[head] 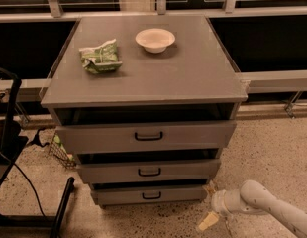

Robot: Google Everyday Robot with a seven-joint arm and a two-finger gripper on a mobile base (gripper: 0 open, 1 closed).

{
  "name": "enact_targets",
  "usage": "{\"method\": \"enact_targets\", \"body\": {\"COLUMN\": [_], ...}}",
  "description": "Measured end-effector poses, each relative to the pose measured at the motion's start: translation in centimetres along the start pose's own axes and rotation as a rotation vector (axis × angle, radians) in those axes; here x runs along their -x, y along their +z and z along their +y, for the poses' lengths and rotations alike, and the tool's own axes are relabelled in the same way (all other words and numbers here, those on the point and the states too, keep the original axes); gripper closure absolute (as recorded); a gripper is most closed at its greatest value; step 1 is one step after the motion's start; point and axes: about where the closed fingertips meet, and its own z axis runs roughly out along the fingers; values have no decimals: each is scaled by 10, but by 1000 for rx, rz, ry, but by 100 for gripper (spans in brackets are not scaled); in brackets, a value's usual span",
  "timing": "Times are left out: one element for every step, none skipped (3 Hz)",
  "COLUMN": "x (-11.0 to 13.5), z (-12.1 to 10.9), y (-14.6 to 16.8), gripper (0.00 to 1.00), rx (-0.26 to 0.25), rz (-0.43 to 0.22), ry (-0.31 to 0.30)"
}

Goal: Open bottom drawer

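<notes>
The bottom drawer (151, 194) is the lowest and narrowest of three grey drawers in a grey cabinet, with a small black loop handle (151, 196). It stands slightly proud of the cabinet, like the two above it. My gripper (212, 205) is low at the right, just beside the drawer's right end and right of the handle. Its two pale fingers are spread apart and hold nothing; one fingertip (208, 221) points down toward the floor.
The mid-sized drawer (149, 170) and the widest top drawer (148, 136) sit above. A white bowl (155, 39) and a green crumpled bag (100, 57) lie on the cabinet top. A black stand (10, 148) and cable are at the left. The floor is speckled.
</notes>
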Motion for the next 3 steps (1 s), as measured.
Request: {"method": "enact_targets", "body": {"x": [-4, -6, 1], "z": [-1, -4, -9], "y": [12, 30, 54], "gripper": [0, 0, 0], "rx": [10, 26, 41], "rz": [-14, -38, -57], "ry": [-16, -42, -99]}}
